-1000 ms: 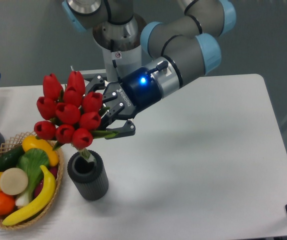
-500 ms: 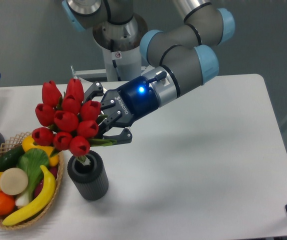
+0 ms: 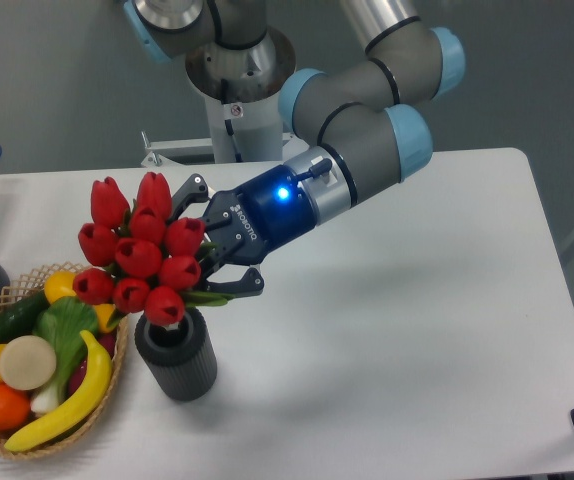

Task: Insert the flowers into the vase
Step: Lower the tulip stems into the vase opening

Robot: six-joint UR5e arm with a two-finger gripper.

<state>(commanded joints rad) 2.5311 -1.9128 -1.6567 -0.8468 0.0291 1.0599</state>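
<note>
The gripper (image 3: pixel 210 243) has its 2 fingers closed around the green stems of the flowers (image 3: pixel 137 252), holding the bunch tilted to the left. The stem ends sit right at the mouth of the vase (image 3: pixel 176 355), which stands upright on the white table (image 3: pixel 417 330) just beside the basket (image 3: pixel 12 440) of toy fruit.

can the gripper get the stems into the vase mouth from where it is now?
Probably yes. The gripper holds the flowers directly above the vase, stems already at the open mouth, with nothing between them. The wicker basket sits close beside it.
</note>
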